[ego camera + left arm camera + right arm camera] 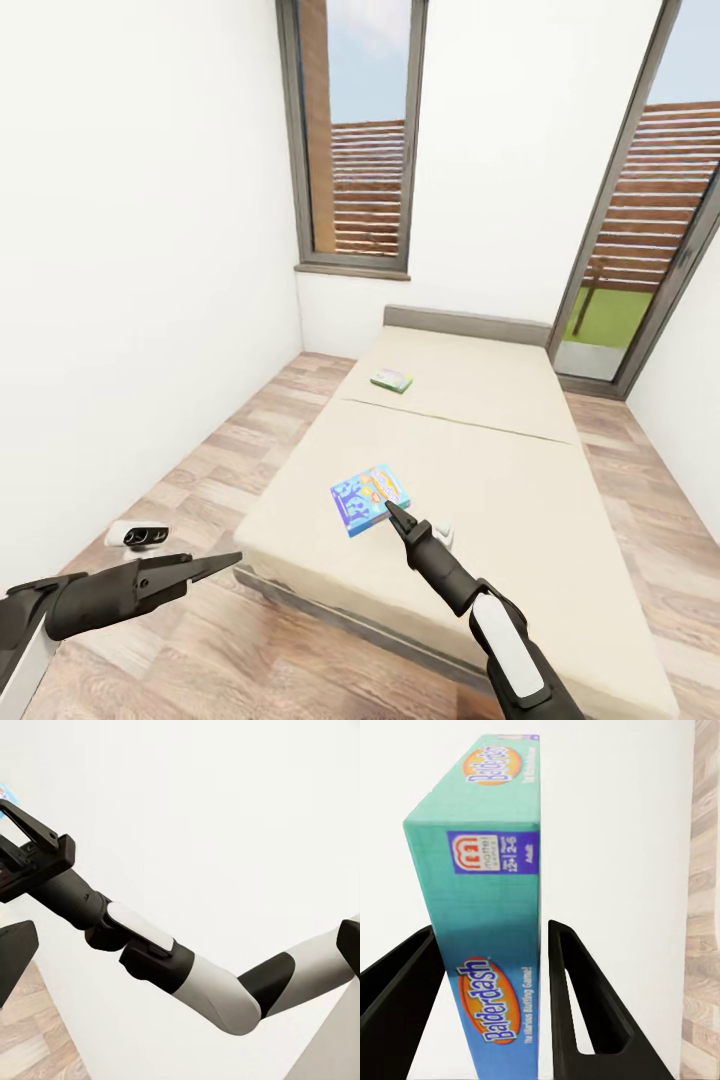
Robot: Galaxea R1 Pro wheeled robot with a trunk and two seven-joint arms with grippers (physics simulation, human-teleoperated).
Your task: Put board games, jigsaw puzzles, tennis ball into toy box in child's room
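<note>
- The bed (pixel 480 470) fills the middle of the head view: a plain beige mattress on a grey frame, its low grey headboard against the far wall between two tall dark-framed windows (pixel 355 130).
- Two board games are in view, one of them on the mattress. The blue-purple one (pixel 369 498) is held by the right gripper over the bed, towards the foot. The green-edged pale one (pixel 391 380) lies further up, near the left edge and not far from the headboard. The two are well apart.
- The right gripper (pixel 392 508) reaches over the foot of the bed, its tip at the right edge of the blue-purple box.
- In the right wrist view a teal and blue box printed "Balderdash" (pixel 484 915) stands between the two dark fingers (pixel 585 1012). One finger lies along each side; whether the grip is firm, I cannot tell.
- The left gripper (pixel 222 562) hangs over the wood-plank floor (pixel 200 480) beside the left edge of the bed, holding nothing; its fingers are wide open.
- A small white camera is mounted on the left arm's wrist.
</note>
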